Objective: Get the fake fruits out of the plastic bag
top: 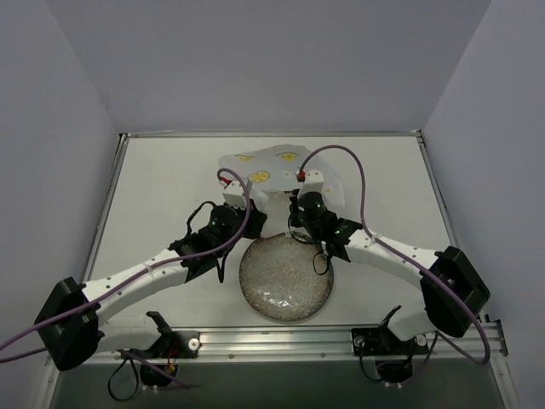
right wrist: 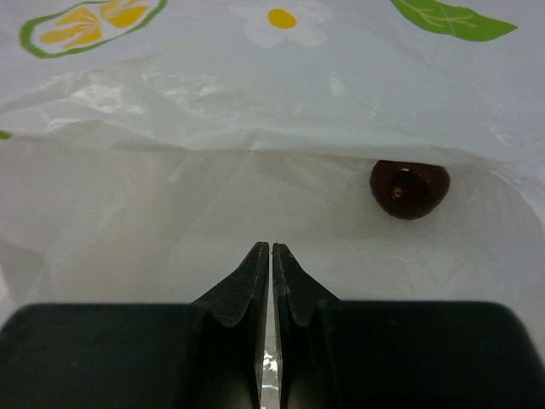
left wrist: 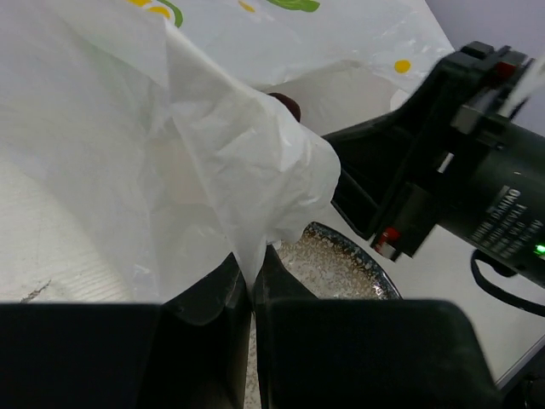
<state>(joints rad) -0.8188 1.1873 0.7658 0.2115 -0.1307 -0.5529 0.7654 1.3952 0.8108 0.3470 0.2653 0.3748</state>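
Two claws at the plastic bag (left wrist: 213, 153)
Left claw (left wrist: 254, 266) pinches its lifted edge; right claw (right wrist: 271, 251) is pressed together, maroon ball (right wrist: 409, 188) lying just beyond, right

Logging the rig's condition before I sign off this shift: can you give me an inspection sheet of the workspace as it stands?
surface: white table, carrying the bag and a speckled glass plate with no fruit on it.
job's things: plastic bag lies beyond the plate; one dark maroon ball shows inside its mouth; other fruits not seen.
clutter: nothing seen.
grippers: left gripper shut on a fold of the bag; right gripper shut at the bag's mouth, beside the ball, not on it.
cables: purple cables loop along both arms.
surroundings: plain grey walls on three sides.
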